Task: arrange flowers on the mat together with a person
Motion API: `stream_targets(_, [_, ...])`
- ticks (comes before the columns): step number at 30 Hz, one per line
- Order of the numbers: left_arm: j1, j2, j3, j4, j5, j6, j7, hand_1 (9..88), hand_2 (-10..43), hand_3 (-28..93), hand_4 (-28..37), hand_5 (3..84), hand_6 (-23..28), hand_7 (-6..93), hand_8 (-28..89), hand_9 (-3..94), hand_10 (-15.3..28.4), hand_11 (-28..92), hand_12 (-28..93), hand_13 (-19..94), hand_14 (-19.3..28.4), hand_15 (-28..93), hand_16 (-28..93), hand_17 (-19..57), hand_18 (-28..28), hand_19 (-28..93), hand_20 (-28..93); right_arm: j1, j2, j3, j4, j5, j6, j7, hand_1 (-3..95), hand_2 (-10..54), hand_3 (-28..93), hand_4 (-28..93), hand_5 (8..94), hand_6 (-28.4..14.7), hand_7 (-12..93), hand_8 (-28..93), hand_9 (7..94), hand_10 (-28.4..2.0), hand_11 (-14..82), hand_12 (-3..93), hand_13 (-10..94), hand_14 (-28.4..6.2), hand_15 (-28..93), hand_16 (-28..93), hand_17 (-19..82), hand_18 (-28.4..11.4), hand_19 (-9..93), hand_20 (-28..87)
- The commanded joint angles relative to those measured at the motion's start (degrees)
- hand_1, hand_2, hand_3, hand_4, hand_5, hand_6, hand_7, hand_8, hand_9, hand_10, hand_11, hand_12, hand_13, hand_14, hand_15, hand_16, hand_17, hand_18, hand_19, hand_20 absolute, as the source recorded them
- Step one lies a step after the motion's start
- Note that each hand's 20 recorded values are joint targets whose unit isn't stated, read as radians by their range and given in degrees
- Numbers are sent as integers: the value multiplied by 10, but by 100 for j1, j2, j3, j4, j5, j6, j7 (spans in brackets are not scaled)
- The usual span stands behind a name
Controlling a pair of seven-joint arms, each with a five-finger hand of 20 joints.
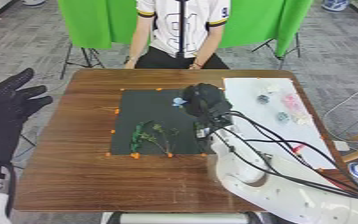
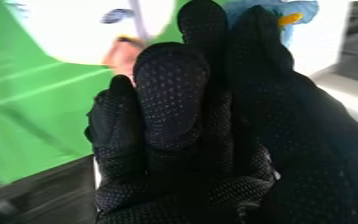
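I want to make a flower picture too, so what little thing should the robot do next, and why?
I think the right hand should gently set the blue flower down on the dark mat, beyond the green sprigs. It pinches the flower over the mat's far part, and the sprigs already lie nearer the robot, so the bloom might top them nicely.

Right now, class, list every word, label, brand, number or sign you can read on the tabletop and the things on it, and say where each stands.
None that I can read: I make out no lettering on the dark grey mat, the thin green stems, the white sheet or the brown wooden table. Any tiny print would be too small to tell.
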Motion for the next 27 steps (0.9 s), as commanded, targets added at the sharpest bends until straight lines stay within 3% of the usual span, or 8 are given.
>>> stream_targets(1, [-635,170,483,200,70,-124,-193,242,41,801,-272,329,66,177,-119,317,184,337,95,235,253,615,-120,-77,232,548,110,594,-1544,-538,513,-150,-582,-444,601,-95,610,-283,817,57,258,21,923,-40,122,379,804,-40,624,212,527,-126,932,243])
stream_targets(3, [-848,199,698,245,33,-55,-288,242,41,802,-271,329,66,177,-119,316,184,337,95,235,253,615,-121,-77,232,547,110,629,-1713,-756,678,-269,-659,-478,600,-95,611,-283,817,57,259,22,922,-40,122,379,803,-40,626,213,526,-127,932,247])
stream_targets(5, [-1157,275,963,343,6,-86,-346,243,41,802,-270,329,66,177,-120,316,185,336,96,235,253,615,-121,-77,232,547,110,859,-1780,-1188,773,-199,-630,-280,599,-95,613,-283,815,57,259,21,921,-40,124,381,803,-41,627,213,524,-128,932,251])
stream_targets(7, [-1357,371,1192,393,-3,-12,-270,244,41,801,-269,329,66,176,-120,316,185,336,96,234,254,616,-121,-77,232,547,111,1099,-1841,-1571,879,-250,-625,-138,599,-95,612,-283,815,57,260,20,920,-40,125,384,803,-41,628,213,523,-129,932,255])
stream_targets(9, [-1516,407,1322,437,-7,-37,-276,245,41,801,-269,330,66,176,-120,316,185,336,96,234,253,616,-121,-77,231,547,111,1253,-1881,-1827,945,-258,-620,-2,598,-95,614,-283,815,57,260,18,920,-41,127,384,802,-41,628,214,522,-130,932,261])
stream_targets(17, [-1655,439,1455,494,-21,-109,-292,247,40,802,-267,332,68,177,-119,317,186,337,96,235,254,618,-121,-77,231,546,112,1530,-1954,-2252,1171,-171,-693,388,596,-95,613,-283,813,56,259,13,921,-43,159,401,803,-42,639,217,520,-136,932,284])
stream_targets(23, [-1884,460,1638,556,6,-198,-350,247,40,803,-267,332,69,178,-119,318,186,337,96,235,254,618,-122,-77,231,545,112,1508,-2014,-2212,1395,-457,-1159,508,589,-95,610,-283,811,55,254,9,913,-46,196,397,804,-41,649,219,524,-138,932,311])
stream_targets(27, [-1905,470,1648,559,8,-224,-339,247,40,803,-267,333,69,179,-120,317,185,337,96,234,255,618,-122,-77,231,545,112,1378,-1993,-2106,1453,-634,-1473,384,583,-95,608,-283,806,50,244,8,905,-48,209,391,801,-44,654,222,523,-140,932,323])
